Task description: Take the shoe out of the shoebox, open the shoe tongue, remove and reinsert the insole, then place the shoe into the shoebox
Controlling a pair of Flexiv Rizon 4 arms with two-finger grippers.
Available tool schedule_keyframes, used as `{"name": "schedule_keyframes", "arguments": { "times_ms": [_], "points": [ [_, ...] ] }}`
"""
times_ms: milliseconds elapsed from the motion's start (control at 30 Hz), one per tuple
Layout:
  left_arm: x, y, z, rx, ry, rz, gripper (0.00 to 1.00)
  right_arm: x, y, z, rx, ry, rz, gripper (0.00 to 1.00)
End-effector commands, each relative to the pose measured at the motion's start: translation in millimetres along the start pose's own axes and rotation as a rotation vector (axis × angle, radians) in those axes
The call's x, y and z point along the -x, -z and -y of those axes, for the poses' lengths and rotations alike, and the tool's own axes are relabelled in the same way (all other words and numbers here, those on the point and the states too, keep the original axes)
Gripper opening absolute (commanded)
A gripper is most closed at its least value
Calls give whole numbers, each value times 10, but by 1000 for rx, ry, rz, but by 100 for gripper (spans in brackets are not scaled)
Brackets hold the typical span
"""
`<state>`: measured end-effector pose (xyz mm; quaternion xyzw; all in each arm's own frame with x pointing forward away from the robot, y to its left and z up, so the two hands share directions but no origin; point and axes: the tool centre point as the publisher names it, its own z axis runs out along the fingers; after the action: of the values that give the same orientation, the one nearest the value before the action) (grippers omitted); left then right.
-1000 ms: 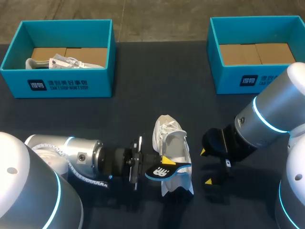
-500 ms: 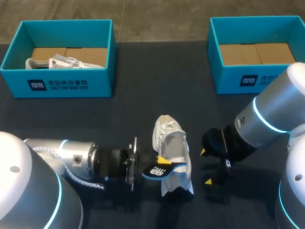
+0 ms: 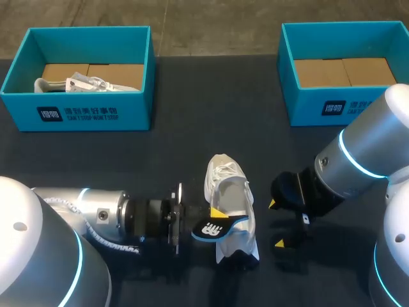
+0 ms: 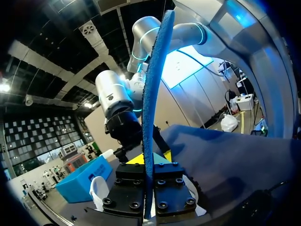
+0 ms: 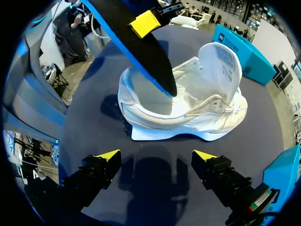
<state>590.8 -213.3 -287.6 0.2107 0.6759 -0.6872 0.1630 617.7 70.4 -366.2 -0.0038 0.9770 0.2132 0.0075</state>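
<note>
The left hand (image 3: 215, 215) is clamped on the middle of the insole (image 3: 216, 228), and one free end points into the opening of the shoe (image 3: 231, 190) just ahead of this hand; the right hand (image 5: 157, 157) has its fingers apart, with the shoe just ahead and untouched. Nothing holds the shoe on the worktop (image 3: 192, 147), so I think the insole could push it aside, or fold at the collar. The shoe is white, standing on its sole, tongue lifted

matt cloth shoe (image 5: 188, 106), foam-like insole (image 5: 136, 44)
</note>
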Motion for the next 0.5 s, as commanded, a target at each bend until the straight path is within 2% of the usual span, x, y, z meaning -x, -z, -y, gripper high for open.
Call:
{"name": "schedule_keyframes", "arguments": {
  "times_ms": [33, 500],
  "points": [
    [-9, -13, -9, 9, 0, 13, 0, -11, -10, -3, -2, -1, 4, 100],
    [0, 19, -73, 31, 1, 39, 0, -11, -10, -3, -2, -1, 4, 100]
  ]
}}
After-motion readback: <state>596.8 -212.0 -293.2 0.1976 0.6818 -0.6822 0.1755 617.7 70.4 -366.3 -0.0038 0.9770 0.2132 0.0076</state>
